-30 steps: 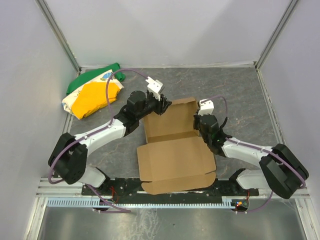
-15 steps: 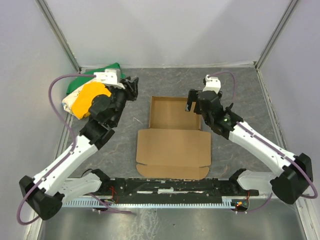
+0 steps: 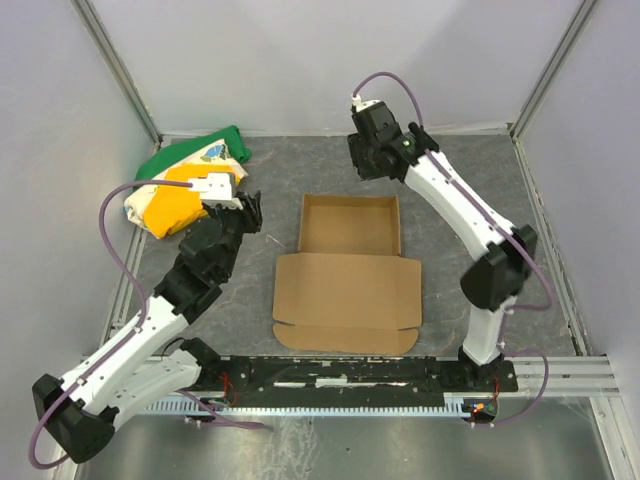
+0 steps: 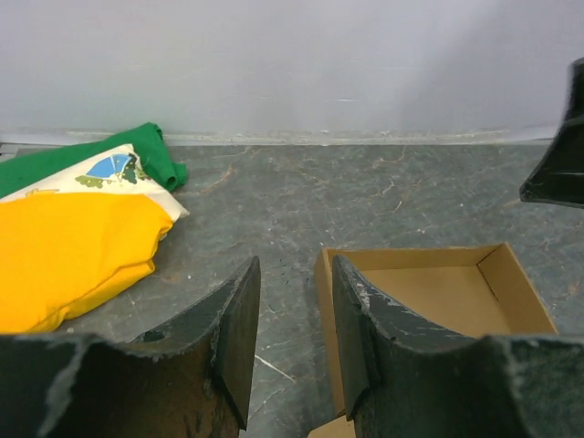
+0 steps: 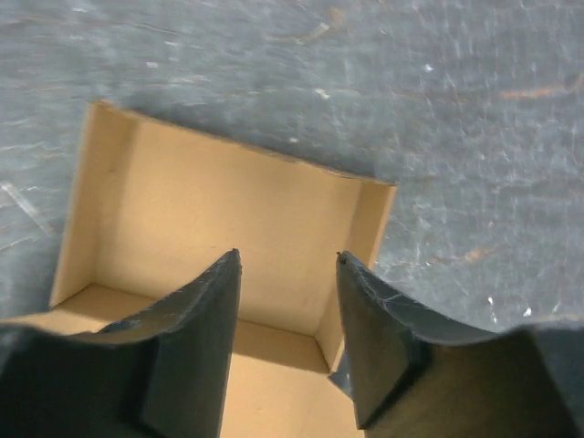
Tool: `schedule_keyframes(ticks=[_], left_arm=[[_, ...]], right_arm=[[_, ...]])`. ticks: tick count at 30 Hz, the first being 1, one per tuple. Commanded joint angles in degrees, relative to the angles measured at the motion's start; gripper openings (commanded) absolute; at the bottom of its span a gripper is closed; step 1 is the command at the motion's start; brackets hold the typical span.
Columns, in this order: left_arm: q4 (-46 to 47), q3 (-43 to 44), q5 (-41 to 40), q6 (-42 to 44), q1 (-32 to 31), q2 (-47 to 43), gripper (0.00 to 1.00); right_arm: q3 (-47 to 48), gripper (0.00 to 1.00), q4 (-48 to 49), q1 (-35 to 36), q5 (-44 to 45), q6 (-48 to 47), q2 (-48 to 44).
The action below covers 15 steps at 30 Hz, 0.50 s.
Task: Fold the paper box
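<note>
1. No words, numbers or brand marks could be read in any view.
2. The cloth bundle (image 4: 82,228) carried a small blue and green printed emblem (image 4: 111,169), too small to show any lettering.
3. The paper box (image 3: 347,285) showed only plain brown card.

We see the left gripper (image 4: 294,274) low in the frame, its two dark fingers (image 4: 233,338) apart with nothing between them. Just beyond the right finger the paper box (image 4: 438,292) sits on the grey mottled table (image 4: 365,192), walls up, top open. A green, yellow and white cloth bundle (image 4: 73,246) lies at left, well apart from the box. A black part (image 4: 558,173) cuts in at the right edge.
</note>
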Motion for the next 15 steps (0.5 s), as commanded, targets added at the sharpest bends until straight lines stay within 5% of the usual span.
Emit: schedule_keyframes(ticks=[1, 5, 15], left_arm=[[2.69, -1.59, -2.34, 1.07, 0.13, -3.8, 0.45], [3.03, -1.96, -3.34, 1.11, 0.15, -4.57, 0.45], [3.1, -2.57, -1.66, 0.03, 0.15, -4.18, 0.45]], right_arm=[[15.27, 0.64, -15.73, -7.72, 0.79, -1.07, 9.06], [33.53, 0.77, -26.08, -8.76, -9.79, -13.59, 21.61], [21.73, 0.78, -18.7, -7.73, -16.43, -26.45, 25.59]])
